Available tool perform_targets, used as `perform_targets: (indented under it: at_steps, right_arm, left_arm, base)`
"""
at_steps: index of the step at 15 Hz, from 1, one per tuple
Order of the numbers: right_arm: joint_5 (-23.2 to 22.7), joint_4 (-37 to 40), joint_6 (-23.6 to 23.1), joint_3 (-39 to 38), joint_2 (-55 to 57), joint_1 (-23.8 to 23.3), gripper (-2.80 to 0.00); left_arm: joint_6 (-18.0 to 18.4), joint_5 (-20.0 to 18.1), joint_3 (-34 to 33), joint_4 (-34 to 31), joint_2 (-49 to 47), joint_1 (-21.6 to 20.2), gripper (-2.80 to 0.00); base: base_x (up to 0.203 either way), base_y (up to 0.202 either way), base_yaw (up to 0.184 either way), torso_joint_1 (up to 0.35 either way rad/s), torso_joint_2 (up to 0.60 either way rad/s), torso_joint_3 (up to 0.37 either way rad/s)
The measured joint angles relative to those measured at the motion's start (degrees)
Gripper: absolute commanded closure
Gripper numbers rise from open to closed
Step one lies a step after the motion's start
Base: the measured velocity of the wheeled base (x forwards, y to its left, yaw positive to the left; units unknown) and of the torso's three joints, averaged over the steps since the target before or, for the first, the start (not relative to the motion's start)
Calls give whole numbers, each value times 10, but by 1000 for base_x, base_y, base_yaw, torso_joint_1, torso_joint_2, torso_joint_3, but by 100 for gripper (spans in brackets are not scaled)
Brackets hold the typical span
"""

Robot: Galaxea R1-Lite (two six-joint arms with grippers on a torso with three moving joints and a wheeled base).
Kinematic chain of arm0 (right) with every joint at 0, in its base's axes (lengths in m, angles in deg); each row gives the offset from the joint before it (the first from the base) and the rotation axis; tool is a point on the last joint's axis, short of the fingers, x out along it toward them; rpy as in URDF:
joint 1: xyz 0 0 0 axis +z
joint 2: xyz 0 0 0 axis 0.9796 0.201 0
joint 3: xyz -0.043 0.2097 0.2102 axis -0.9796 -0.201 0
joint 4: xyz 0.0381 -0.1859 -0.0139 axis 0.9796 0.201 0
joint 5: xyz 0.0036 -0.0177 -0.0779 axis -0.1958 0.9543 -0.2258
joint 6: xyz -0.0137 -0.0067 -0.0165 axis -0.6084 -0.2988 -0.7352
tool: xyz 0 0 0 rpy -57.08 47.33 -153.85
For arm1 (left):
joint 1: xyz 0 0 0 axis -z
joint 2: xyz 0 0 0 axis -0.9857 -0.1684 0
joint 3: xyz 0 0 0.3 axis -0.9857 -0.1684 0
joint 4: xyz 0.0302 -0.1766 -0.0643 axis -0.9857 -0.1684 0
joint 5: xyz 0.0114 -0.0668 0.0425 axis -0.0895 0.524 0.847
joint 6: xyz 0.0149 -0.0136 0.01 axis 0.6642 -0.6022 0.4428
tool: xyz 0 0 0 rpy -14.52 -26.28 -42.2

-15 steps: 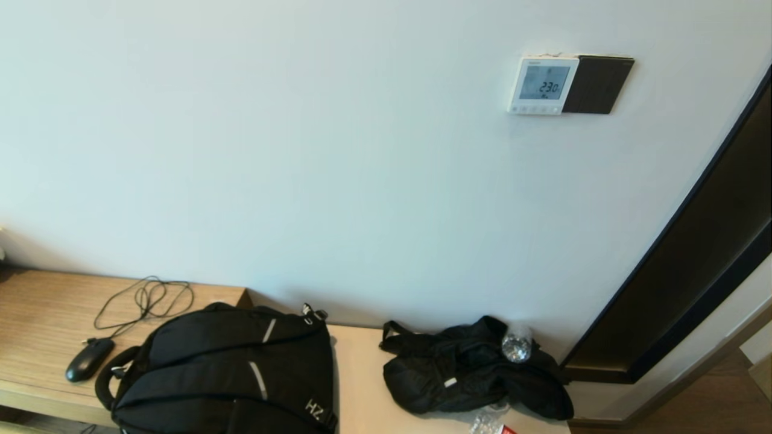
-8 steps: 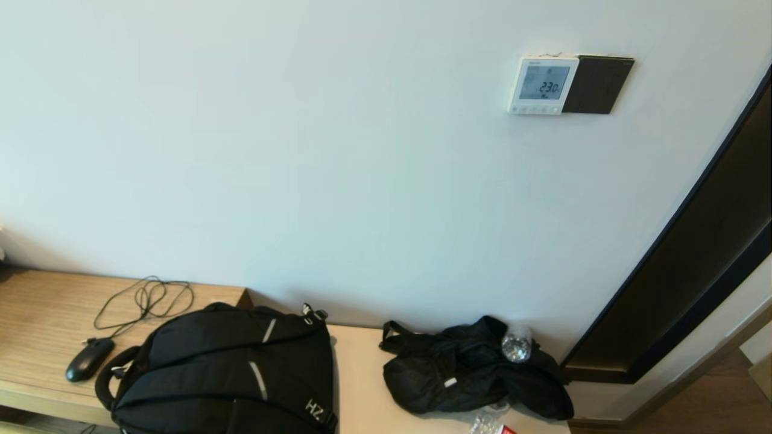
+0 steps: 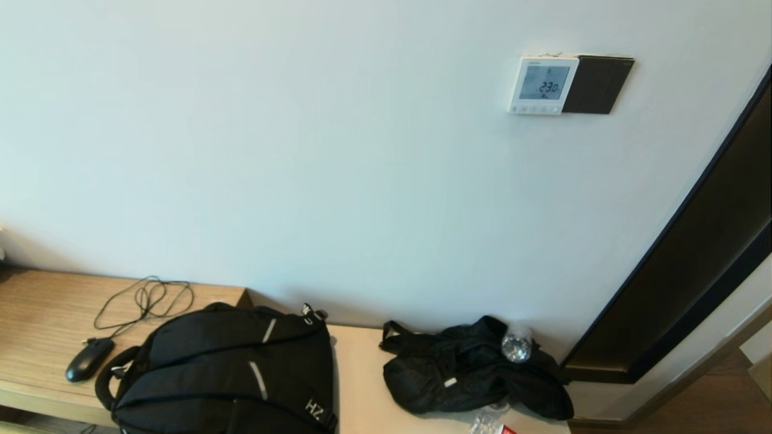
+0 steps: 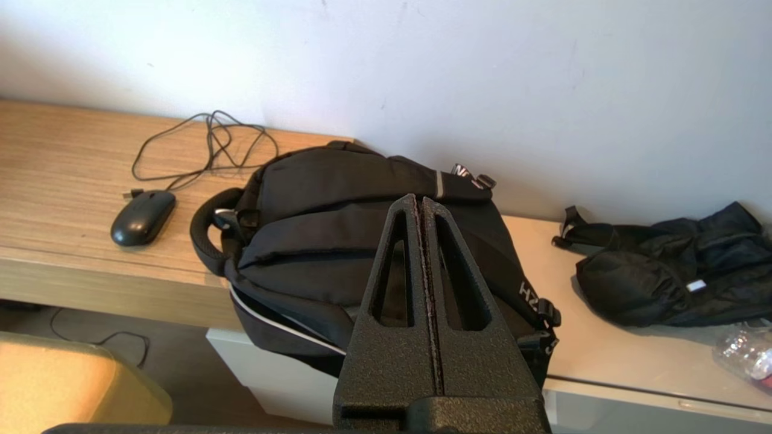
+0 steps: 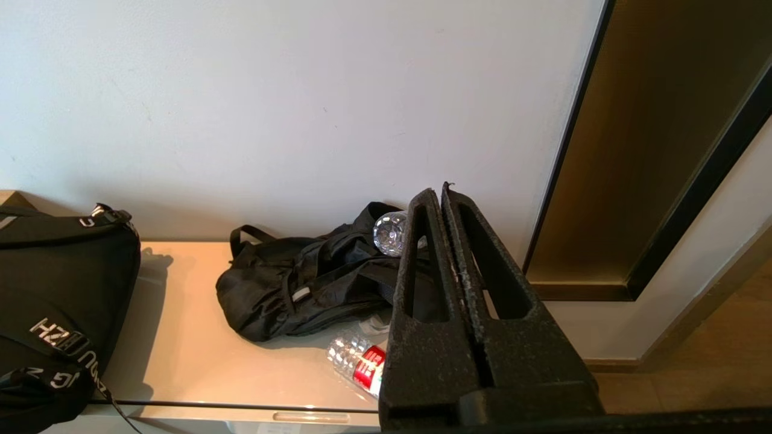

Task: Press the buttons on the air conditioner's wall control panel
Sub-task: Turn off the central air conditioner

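The white wall control panel (image 3: 542, 85) hangs high on the wall at the upper right of the head view, its grey screen reading 23.0. Its row of small buttons (image 3: 534, 110) runs along the lower edge. Neither arm shows in the head view. My left gripper (image 4: 420, 202) is shut and empty, held low over the black backpack (image 4: 338, 235). My right gripper (image 5: 438, 191) is shut and empty, held low over the small black bag (image 5: 301, 283), far below the panel.
A plain black plate (image 3: 597, 84) adjoins the panel's right side. A dark door frame (image 3: 693, 265) runs down the right. Below are a wooden desk (image 3: 42, 319) with a mouse (image 3: 88, 358) and cable, the backpack (image 3: 229, 377), the bag (image 3: 470, 371) and plastic bottles (image 5: 356, 360).
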Motion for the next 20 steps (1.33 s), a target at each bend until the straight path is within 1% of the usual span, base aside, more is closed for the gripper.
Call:
perform_targets:
  at_steps: [15, 20]
  right_arm:
    - [0, 0, 0, 0, 0, 0, 0]
    - [6, -1, -7, 4, 2, -1, 0]
  left_arm:
    - [0, 0, 0, 0, 0, 0, 0]
    - [0, 0, 0, 0, 0, 0, 0]
  base:
    - [0, 0, 0, 0, 0, 0]
    - [0, 0, 0, 0, 0, 0]
